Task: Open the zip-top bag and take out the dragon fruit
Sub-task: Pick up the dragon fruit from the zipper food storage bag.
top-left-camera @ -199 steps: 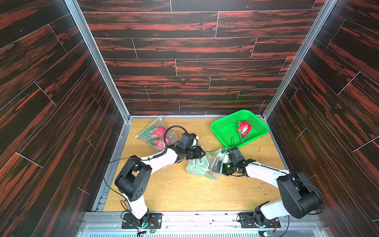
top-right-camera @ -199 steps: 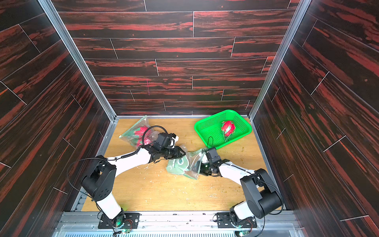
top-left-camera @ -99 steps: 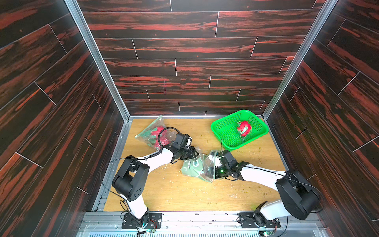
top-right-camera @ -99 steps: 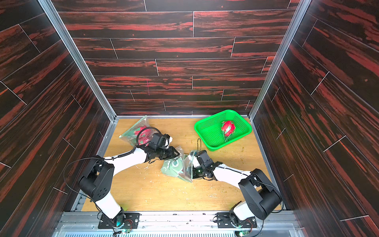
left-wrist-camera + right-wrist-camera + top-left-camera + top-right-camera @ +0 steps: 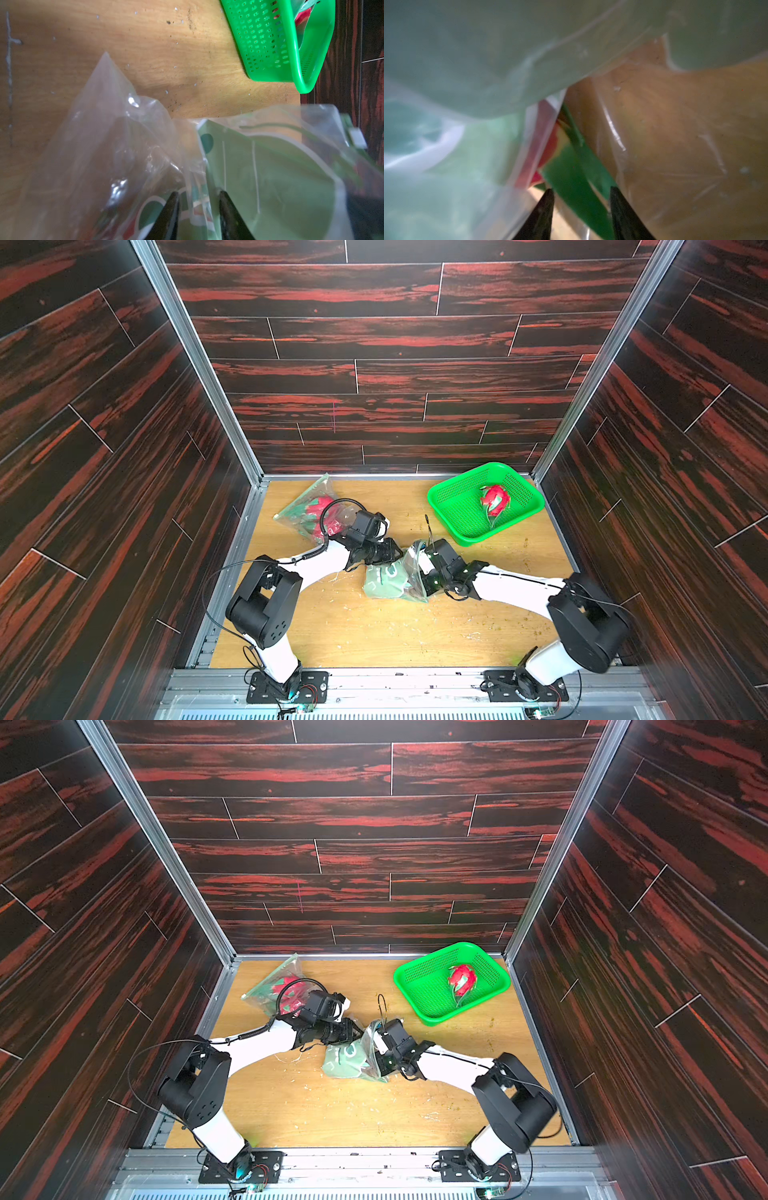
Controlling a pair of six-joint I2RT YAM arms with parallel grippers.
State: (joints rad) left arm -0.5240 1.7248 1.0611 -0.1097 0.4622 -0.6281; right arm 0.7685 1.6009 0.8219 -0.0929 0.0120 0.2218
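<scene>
Dragon fruit, nearest one [image 5: 566, 176]: red-pink toy flesh and pointed green scales, lying inside a clear zip-top plastic bag with pale green print [image 5: 388, 583]. The bag sits mid-surface on the wooden tabletop [image 5: 374, 635], between the two arms, well clear of the near edge.

Right gripper [image 5: 580, 191]: pushed into the bag mouth, jaws partly apart, one green scale running between the fingertips. Cannot tell whether the scale is pinched or only straddled. Film blurs most of that wrist view.

Left gripper [image 5: 197, 194]: at the bag's far-left side, jaws partly apart, with bag film between the fingertips. The film stands up off the wood there.

In both top views the two grippers meet at the bag, nearly touching.

Far left corner: a second clear plastic bag [image 5: 299, 506], lying flat, with red-pink and green fruit [image 5: 322, 506] inside; count unclear. The left wrist and its cable loop overlap the bag's nearer end.

Far right corner: a bright green perforated plastic basket [image 5: 455, 510], one end raised toward the corner. One loose dragon fruit [image 5: 494, 499] lies in it, red body with green scales.
</scene>
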